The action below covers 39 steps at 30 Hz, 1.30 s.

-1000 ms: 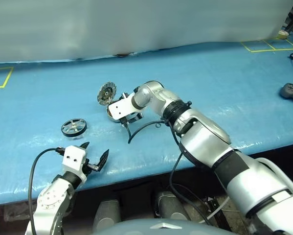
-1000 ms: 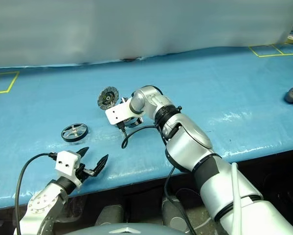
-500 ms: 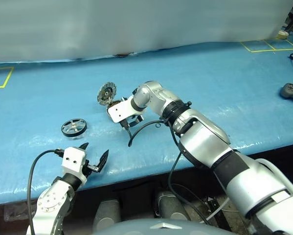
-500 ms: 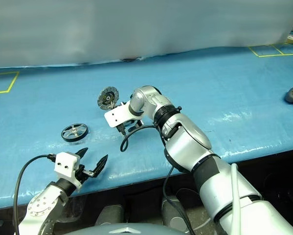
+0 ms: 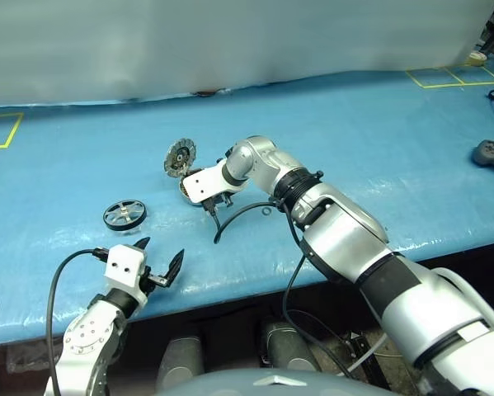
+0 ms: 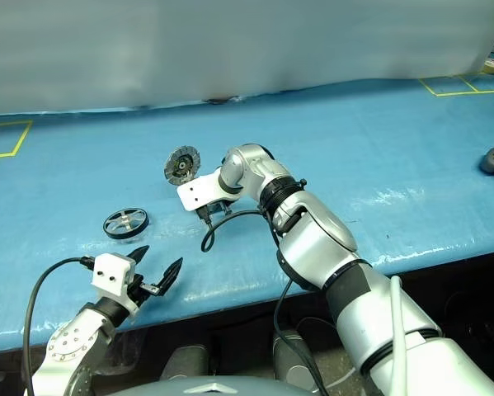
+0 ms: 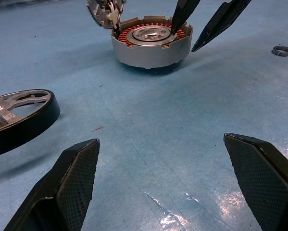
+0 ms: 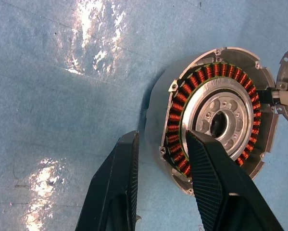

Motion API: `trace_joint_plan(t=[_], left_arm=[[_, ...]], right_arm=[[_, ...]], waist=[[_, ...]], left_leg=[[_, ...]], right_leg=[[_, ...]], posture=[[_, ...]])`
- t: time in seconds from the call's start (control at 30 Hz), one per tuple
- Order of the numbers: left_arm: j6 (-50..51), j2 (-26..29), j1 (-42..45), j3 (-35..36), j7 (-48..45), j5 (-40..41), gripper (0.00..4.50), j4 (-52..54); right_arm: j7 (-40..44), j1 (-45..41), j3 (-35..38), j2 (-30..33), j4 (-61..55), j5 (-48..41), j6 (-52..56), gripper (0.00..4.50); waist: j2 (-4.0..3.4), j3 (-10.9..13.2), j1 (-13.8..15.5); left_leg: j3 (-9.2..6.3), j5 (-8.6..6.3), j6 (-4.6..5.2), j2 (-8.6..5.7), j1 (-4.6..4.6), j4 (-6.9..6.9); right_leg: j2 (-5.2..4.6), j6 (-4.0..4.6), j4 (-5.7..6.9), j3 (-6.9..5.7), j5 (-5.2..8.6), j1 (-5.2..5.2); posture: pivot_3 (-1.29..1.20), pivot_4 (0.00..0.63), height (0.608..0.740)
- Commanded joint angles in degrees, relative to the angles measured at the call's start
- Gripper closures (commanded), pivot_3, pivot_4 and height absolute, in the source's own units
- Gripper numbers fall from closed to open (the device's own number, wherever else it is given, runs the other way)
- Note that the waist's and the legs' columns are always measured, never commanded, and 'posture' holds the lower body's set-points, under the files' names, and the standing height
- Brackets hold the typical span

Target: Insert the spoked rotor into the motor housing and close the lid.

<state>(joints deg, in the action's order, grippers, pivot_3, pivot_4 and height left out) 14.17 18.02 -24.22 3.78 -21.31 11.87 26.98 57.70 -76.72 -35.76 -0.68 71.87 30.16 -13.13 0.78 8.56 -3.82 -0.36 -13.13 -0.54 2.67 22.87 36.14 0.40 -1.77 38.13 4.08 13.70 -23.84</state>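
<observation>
The right tool [image 8: 160, 185] straddles the motor housing [image 8: 216, 118] wall, partly closed. The left tool [image 7: 163, 187] is wide open, near the spoked rotor [image 5: 124, 214].

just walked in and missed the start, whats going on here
The right gripper straddles the motor housing's wall on the blue table, one finger inside on the windings, one outside, not yet gripping. The lid stands open. The spoked rotor lies apart on the table, not inserted. The left gripper hovers open near the table's edge, holding nothing.
</observation>
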Motion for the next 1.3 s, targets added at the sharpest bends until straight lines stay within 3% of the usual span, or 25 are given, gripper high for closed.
trace_joint_plan(t=[0.03, 0.1, 0.2, 0.67, 1.3], left_arm=[[-0.95, -0.31, 0.18, -0.39, 0.0, 0.07, 0.0, 1.57], [-0.97, -0.39, 0.2, -0.47, 0.07, 0.03, 0.0, 1.55], [-1.0, -0.49, 0.23, -0.56, 0.24, -0.01, 0.0, 1.51], [-1.43, -1.0, 0.18, -0.42, 0.37, -0.35, 0.0, 1.29], [-1.5, -0.61, 1.06, -0.41, -0.36, -0.32, 0.0, 0.47]], right_arm=[[-0.07, -0.17, 0.97, -0.13, -0.59, -0.08, 0.68, 3.07], [-0.39, 0.14, 0.97, -0.14, -0.4, 0.11, 0.91, 3.43], [-0.98, 0.52, 0.89, -0.13, -0.28, 0.4, 1.07, 4.46], [-1.97, 1.13, 1.42, -0.15, 0.3, 0.66, 1.92, 4.49], [7.52, 2.44, 4.95, -1.11, -2.6, -3.07, 7.22, 4.49]], waist=[[0.0, 0.0, 0.0], [0.0, 0.0, 0.01], [0.0, 0.0, -0.02], [0.0, 0.0, -0.06], [0.0, 0.0, -0.06]], left_leg=[[0.0, 0.0, 0.0, 0.0, 0.0, 0.0], [0.0, 0.0, 0.0, 0.0, 0.0, 0.0], [0.0, 0.0, 0.0, 0.0, -0.02, 0.0], [0.0, 0.01, -0.01, 0.0, -0.11, 0.02], [-0.01, 0.0, -0.01, 0.0, -0.12, 0.0]], right_leg=[[0.0, 0.0, 0.0, 0.0, 0.0, 0.0], [0.0, 0.0, 0.0, 0.0, 0.0, 0.0], [0.0, 0.0, 0.0, 0.01, 0.0, 0.01], [0.01, -0.01, 0.07, 0.01, 0.0, 0.07], [0.02, -0.01, 0.07, 0.0, 0.0, 0.07]], posture=[[0.0, 0.15, 0.74], [0.0, 0.15, 0.74], [0.0, 0.15, 0.74], [0.0, 0.15, 0.74], [0.0, 0.15, 0.74]])
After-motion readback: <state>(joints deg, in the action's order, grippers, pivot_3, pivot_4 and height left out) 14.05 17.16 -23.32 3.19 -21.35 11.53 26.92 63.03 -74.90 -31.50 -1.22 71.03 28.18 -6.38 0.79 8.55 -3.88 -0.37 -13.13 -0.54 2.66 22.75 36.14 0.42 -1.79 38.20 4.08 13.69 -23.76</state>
